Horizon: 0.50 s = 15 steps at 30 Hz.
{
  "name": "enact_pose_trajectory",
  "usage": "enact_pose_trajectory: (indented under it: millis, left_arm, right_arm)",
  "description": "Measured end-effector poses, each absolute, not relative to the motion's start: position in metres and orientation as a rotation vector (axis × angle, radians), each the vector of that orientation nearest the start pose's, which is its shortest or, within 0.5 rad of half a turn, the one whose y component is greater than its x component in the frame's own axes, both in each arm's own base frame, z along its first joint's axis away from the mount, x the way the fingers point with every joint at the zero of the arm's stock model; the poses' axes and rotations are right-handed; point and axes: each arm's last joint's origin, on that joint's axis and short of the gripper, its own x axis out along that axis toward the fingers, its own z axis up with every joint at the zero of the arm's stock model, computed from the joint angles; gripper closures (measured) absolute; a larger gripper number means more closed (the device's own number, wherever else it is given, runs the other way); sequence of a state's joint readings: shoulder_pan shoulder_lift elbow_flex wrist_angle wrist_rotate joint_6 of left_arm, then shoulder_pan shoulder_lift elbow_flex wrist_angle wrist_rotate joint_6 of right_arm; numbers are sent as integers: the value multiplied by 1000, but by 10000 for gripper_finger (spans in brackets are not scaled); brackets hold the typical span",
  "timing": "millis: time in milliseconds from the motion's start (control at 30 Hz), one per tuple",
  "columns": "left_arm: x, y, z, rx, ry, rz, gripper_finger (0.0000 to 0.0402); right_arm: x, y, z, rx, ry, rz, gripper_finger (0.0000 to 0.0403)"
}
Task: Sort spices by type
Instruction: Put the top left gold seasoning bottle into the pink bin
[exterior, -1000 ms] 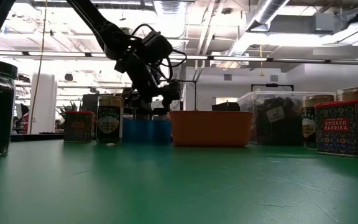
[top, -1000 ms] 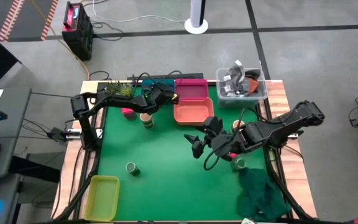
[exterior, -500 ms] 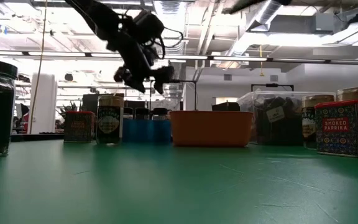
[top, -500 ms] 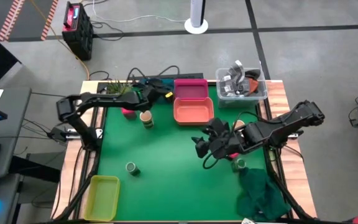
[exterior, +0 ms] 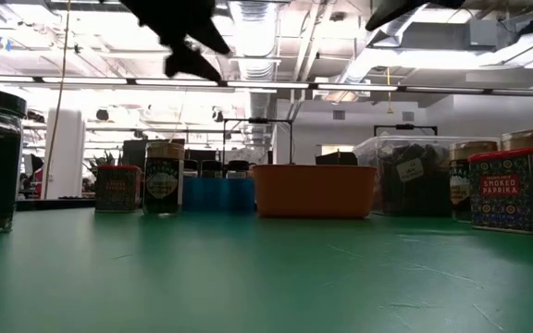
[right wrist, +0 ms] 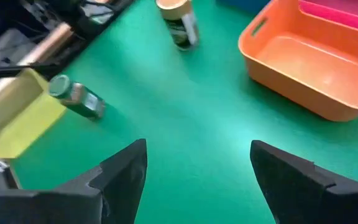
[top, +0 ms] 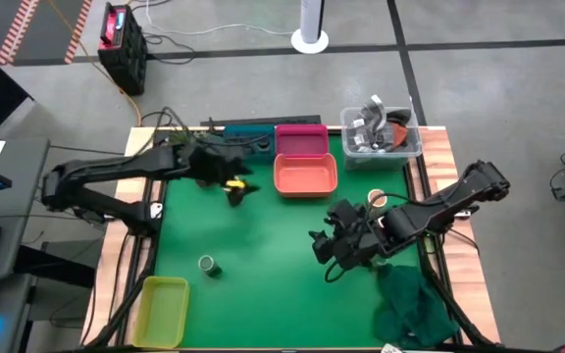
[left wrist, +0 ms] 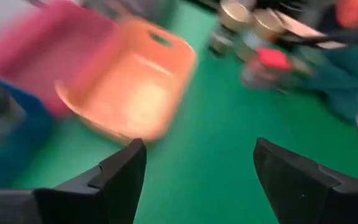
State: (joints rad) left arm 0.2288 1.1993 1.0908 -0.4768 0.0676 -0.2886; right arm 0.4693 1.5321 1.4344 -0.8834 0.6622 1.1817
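My left gripper (top: 240,186) hangs open high above the table (exterior: 192,51), near the orange tray (top: 305,176); its wrist view (left wrist: 197,149) looks over that tray. A tan-topped jar (exterior: 163,176) and a pink box (exterior: 117,188) stand upright on the mat below it. My right gripper (top: 324,245) is open over the mat's right half (right wrist: 197,149), touching nothing. A green-topped jar (top: 207,266) stands alone toward the near left. More spices cluster at the right: a tan-topped jar (top: 377,200) and a pink box (exterior: 514,190).
Blue tray (top: 248,132) and pink tray (top: 302,142) sit at the far edge, a yellow tray (top: 163,309) at the near left corner. A clear tub (top: 381,132) stands far right. A green cloth (top: 415,304) lies crumpled near right. Open mat lies in the middle.
My left gripper has risen from low over the blue tray and drawn back toward the table's left and near side, above the tan-topped jar. My right gripper has shifted a little toward the near right. The jars, boxes and trays have stayed put.
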Motion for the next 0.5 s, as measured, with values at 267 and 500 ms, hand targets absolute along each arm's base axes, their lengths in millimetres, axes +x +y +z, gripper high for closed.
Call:
enact_pose_trajectory:
  millis: [267,500]
  left_arm:
    - [202,6,331,-298,794,187,131]
    - [196,-4,317,-200,960,272,111]
  right_arm:
    - [302,140,307,586,635,-575,92]
    - [315,144,306,635,599,-509,92]
